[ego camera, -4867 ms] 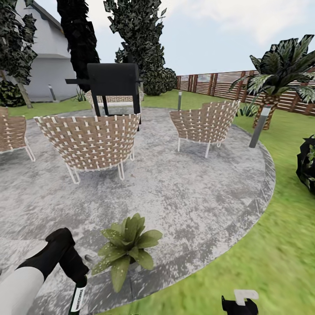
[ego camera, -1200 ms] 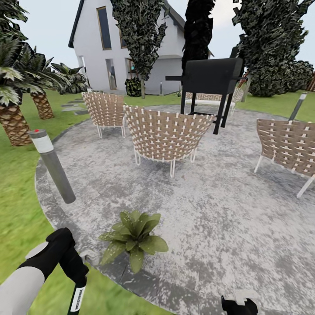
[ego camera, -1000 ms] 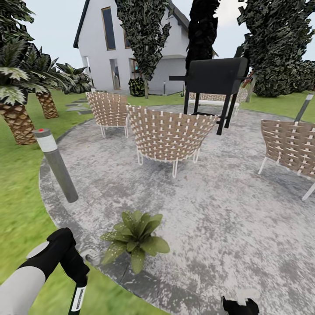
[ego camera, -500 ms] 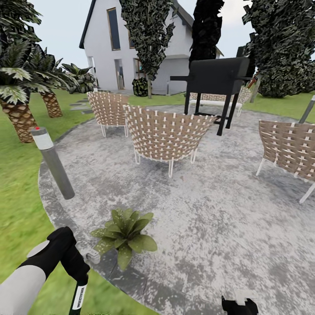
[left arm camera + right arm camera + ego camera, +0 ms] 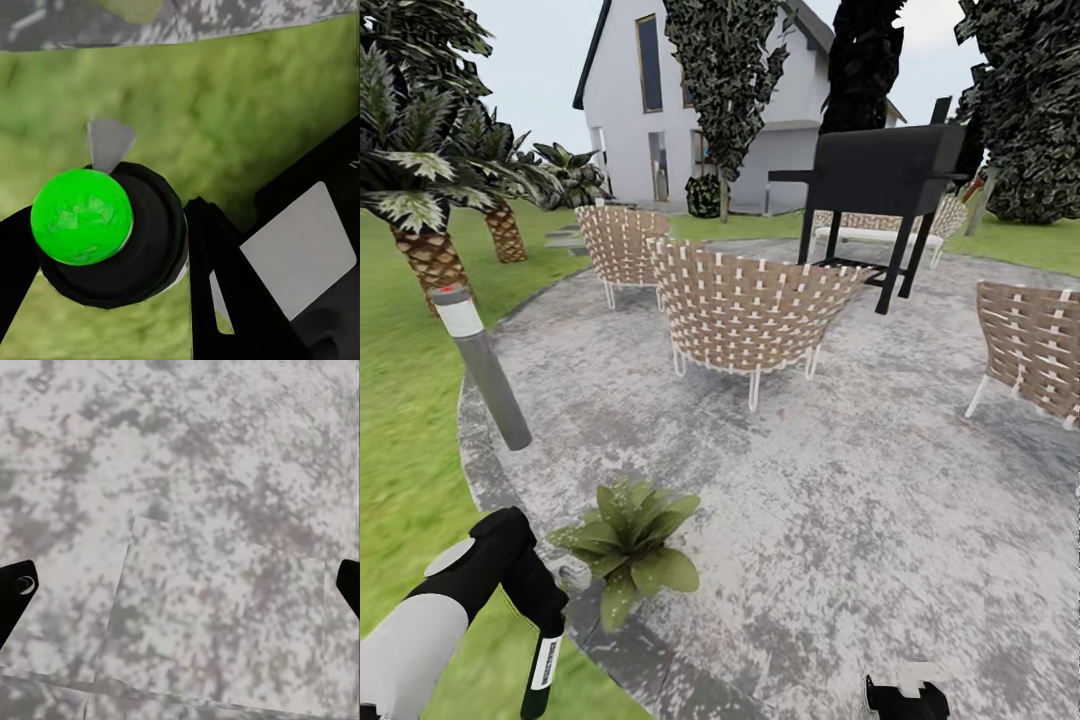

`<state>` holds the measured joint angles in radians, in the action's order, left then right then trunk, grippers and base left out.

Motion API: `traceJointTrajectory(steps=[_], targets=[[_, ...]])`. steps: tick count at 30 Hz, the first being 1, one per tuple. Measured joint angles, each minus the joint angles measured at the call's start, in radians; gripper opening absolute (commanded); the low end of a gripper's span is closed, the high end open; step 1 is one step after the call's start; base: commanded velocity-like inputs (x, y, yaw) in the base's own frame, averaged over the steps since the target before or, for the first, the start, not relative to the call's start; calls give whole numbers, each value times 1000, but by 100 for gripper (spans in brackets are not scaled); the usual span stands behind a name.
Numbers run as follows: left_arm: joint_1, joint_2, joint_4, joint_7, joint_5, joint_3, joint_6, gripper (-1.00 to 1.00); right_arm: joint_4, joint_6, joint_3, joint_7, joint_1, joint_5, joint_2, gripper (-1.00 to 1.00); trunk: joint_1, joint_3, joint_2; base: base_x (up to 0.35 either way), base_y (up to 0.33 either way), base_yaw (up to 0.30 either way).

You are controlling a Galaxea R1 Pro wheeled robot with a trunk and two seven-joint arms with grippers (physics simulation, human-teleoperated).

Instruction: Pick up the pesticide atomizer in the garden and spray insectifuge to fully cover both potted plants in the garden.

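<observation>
Pesticide atomizer (image 5: 543, 660) hangs at the lower left of the head view, a slim dark green bottle with a white label band, pinched by the left gripper (image 5: 550, 610) at the end of the black-and-white left arm (image 5: 420, 635). In the left wrist view the bottle (image 5: 112, 232) appears end-on as a dark round body with a bright green circle, held between the black fingers (image 5: 225, 292) over grass. A small white trigger head (image 5: 572, 574) pokes out just beside the gripper, toward the potted plant (image 5: 625, 535), whose speckled green leaves spread low at the lower left of centre, on the edge of the round grey patio (image 5: 840, 500). At the bottom edge, right of centre, the right gripper (image 5: 905, 695) shows as a black-and-white tip; in the right wrist view its two black fingertips (image 5: 15, 589) sit at opposite edges, spread wide with nothing between them, above mottled paving.

Further up at the left edge, a grey post (image 5: 482, 368) with a red-dotted top leans at the patio rim beside the lawn (image 5: 400, 400). Woven chairs (image 5: 750, 310) stand at centre, with another at the right edge. Behind them is a black grill (image 5: 880, 185). Scaly-trunked palms (image 5: 420, 200) fill the upper left, and a white house (image 5: 690, 110) and dark trees (image 5: 725, 70) line the top.
</observation>
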<state>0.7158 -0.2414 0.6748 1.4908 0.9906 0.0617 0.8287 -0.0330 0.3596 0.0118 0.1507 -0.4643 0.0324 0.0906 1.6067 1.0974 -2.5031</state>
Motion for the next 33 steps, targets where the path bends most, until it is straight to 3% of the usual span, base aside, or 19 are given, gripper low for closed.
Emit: traceJointTrajectory(steps=[14,16,17,18,19,21,23,25,33], targets=[[4,1,3,2,0,0,9,-100,1,0,0,0,0,1,0,100,0,0,0,-99,-247,235],[45,0,5,40,-1,0,9,-100,1,0,0,0,0,1,0,100,0,0,0,-14,-15,61],[90,-4,-2,70,3,7,8,-100,1,0,0,0,0,1,1,100,0,0,0,-5,-6,23],[117,-5,-7,71,17,20,9,-100,1,0,-1,-1,0,1,1,100,0,0,0,-2,-2,7],[172,-3,-25,71,77,61,10,-100,1,0,-2,-2,0,2,3,100,0,0,0,-1,-1,2],[320,25,-91,71,235,91,10,-100,3,0,-3,-3,0,3,9,100,0,0,0,0,0,0],[384,44,-176,71,255,93,4,-100,3,0,-4,-4,0,4,10,100,0,0,0,0,0,0],[408,51,-216,71,257,105,0,-100,2,0,-3,-4,0,4,10,100,0,0,0,0,0,0],[407,53,-214,71,246,112,8,-100,2,1,-3,0,0,2,6,100,0,0,0,18,-55,232]])
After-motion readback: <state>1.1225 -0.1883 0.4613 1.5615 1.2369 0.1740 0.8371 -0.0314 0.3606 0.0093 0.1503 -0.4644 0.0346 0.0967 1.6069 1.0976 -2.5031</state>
